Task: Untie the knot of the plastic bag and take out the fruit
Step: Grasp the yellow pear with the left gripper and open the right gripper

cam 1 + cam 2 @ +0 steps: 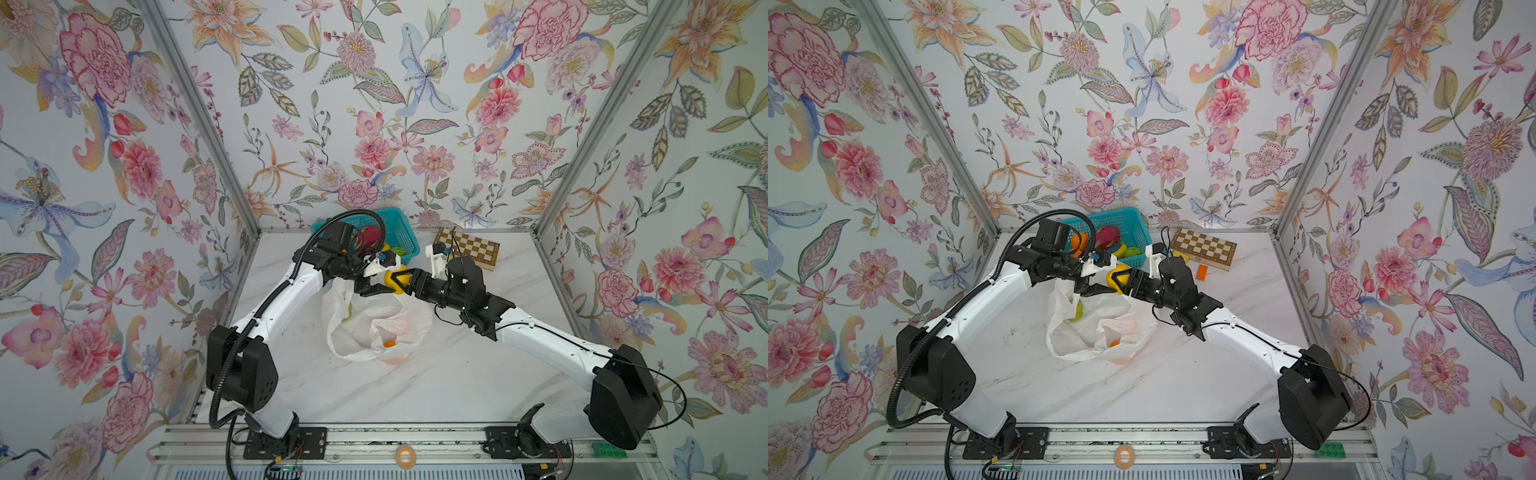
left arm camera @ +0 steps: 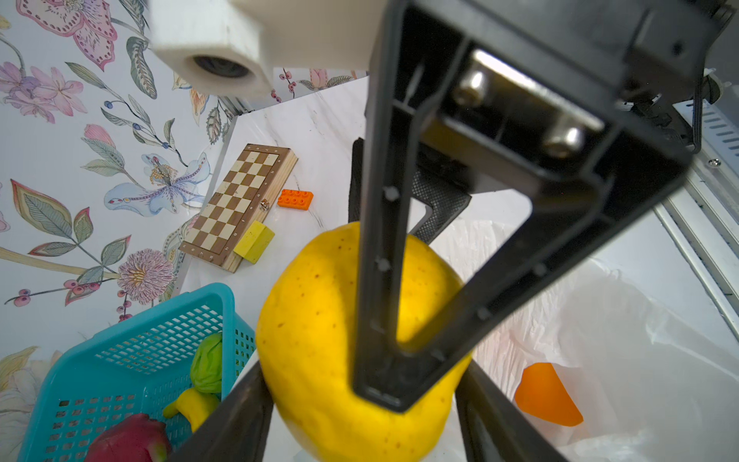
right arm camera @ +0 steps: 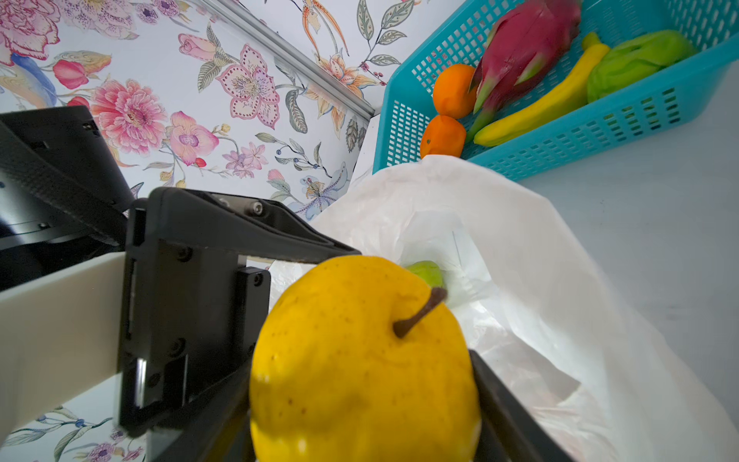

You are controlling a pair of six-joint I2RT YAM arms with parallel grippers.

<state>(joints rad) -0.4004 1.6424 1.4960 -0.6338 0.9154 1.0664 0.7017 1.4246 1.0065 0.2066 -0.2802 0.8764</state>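
A round yellow fruit [image 1: 394,279] [image 1: 1115,279] hangs above the far rim of the plastic bag [image 1: 374,328] [image 1: 1096,328], and both grippers meet on it. My right gripper [image 1: 398,281] [image 3: 364,420] is shut on the yellow fruit [image 3: 360,360]. My left gripper [image 1: 387,287] [image 2: 364,420] comes from the other side, its fingers lying against both flanks of the fruit [image 2: 320,340]. The bag lies crumpled on the table with its mouth open; no knot shows. Inside it I see an orange [image 1: 390,343] [image 2: 548,396] and a green fruit [image 1: 1077,311] [image 3: 426,272].
A teal basket [image 1: 399,232] [image 3: 600,132] at the back holds a dragon fruit [image 3: 520,52], two oranges [image 3: 454,90], a banana [image 3: 540,112] and a green fruit [image 3: 636,60]. To its right lie a chessboard [image 1: 1204,247], an orange brick [image 1: 1202,272] and a yellow block [image 2: 254,241].
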